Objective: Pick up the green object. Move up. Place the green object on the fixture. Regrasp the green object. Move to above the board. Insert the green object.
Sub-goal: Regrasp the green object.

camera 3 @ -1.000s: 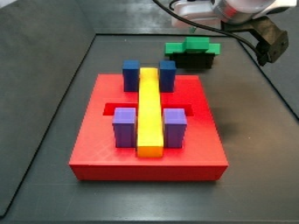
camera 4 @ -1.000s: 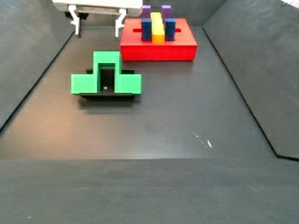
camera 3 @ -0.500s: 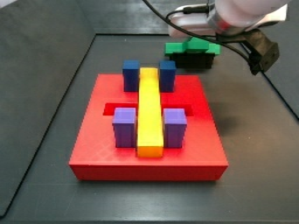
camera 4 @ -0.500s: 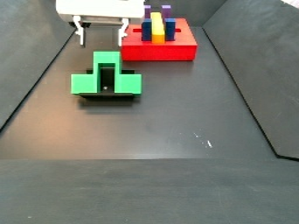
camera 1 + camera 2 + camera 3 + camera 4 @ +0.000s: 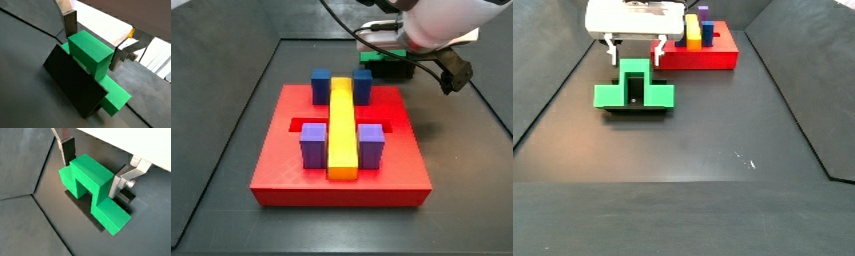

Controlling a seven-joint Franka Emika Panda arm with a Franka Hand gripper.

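Observation:
The green object (image 5: 633, 90) rests on the black fixture (image 5: 635, 113), its taller middle part upright and its two side arms lower. My gripper (image 5: 633, 56) is right over it, open. In both wrist views the fingers (image 5: 71, 24) (image 5: 67, 150) flank the middle part of the green object (image 5: 90, 47) (image 5: 87, 175) with small gaps, and the fixture (image 5: 73, 85) (image 5: 83, 208) shows dark beneath. In a side view my arm hides most of the green object (image 5: 369, 57). The board (image 5: 338, 175) (image 5: 714, 58) lies apart from the fixture.
The board carries a long yellow bar (image 5: 342, 125), two blue blocks (image 5: 322, 85) and two purple blocks (image 5: 313, 146). Raised dark walls (image 5: 547, 90) border the floor. A cable (image 5: 345, 25) trails from the arm.
My gripper has come down and over to the green object; its open fingers now straddle the block's middle part. The green object and board have not moved.

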